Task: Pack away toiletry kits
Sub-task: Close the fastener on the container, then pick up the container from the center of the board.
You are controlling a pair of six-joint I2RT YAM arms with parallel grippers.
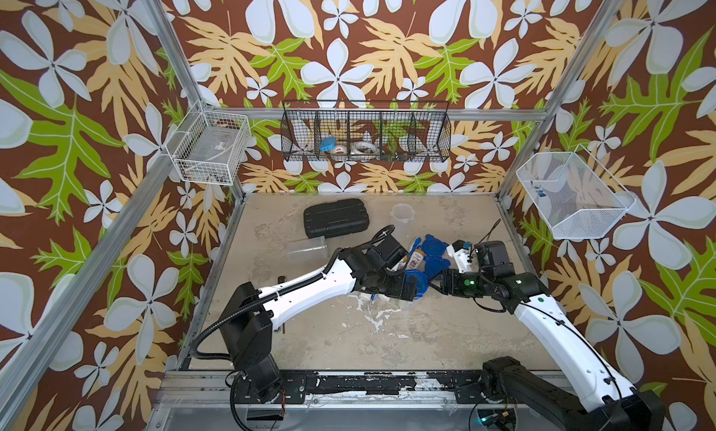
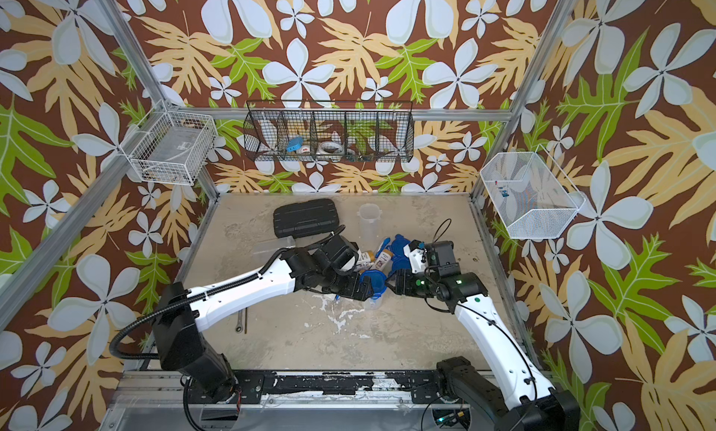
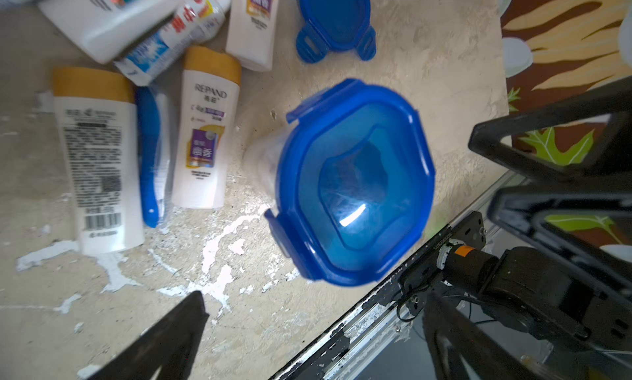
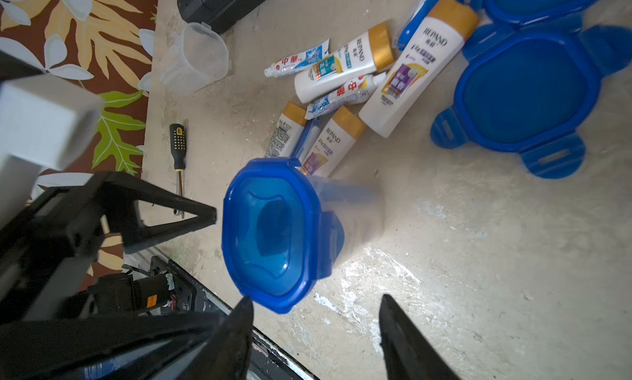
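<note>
**Figure. Lidded tumbler between two end effectors.** The lidded tumbler point(image 2: 372, 289) stands upright on the counter point(image 1: 387, 340), at 6 o'clock of the heap of bottles point(image 4: 413, 70), toothpaste tubes point(image 4: 297, 62) and a toothbrush point(image 3: 148, 156). The left end effector point(image 3: 314, 330) is at the tumbler's 9 o'clock with its jaws spread wide and clear of the tumbler. The right end effector point(image 4: 318, 320) is at the tumbler's 3 o'clock with its jaws apart and nothing between them. One of its fingertips point(image 4: 244, 306) lies at the lid's rim, and contact cannot be told.

*Handling (judged).* The tumbler looks light, with thin, smooth, tapered walls. It is likely to flex or slip under a hard squeeze and to tip if nudged. The safest hold is across the stiff lid rim, on the sides away from the clips.

*Views compared.* Both top views place the two open tumblers, one upright point(image 1: 402, 216) and one on its side point(image 1: 306, 248), at 12 and 10 o'clock of the heap. The arms hide most of the heap in those views. The wrist views show the bottle labels and the clips folded down on the lid. The right wrist view also shows the loose lids point(image 4: 523, 91), one of them cut off, and a screwdriver point(image 4: 178, 146). The tinted lid hides whatever the tumbler contains.
</note>
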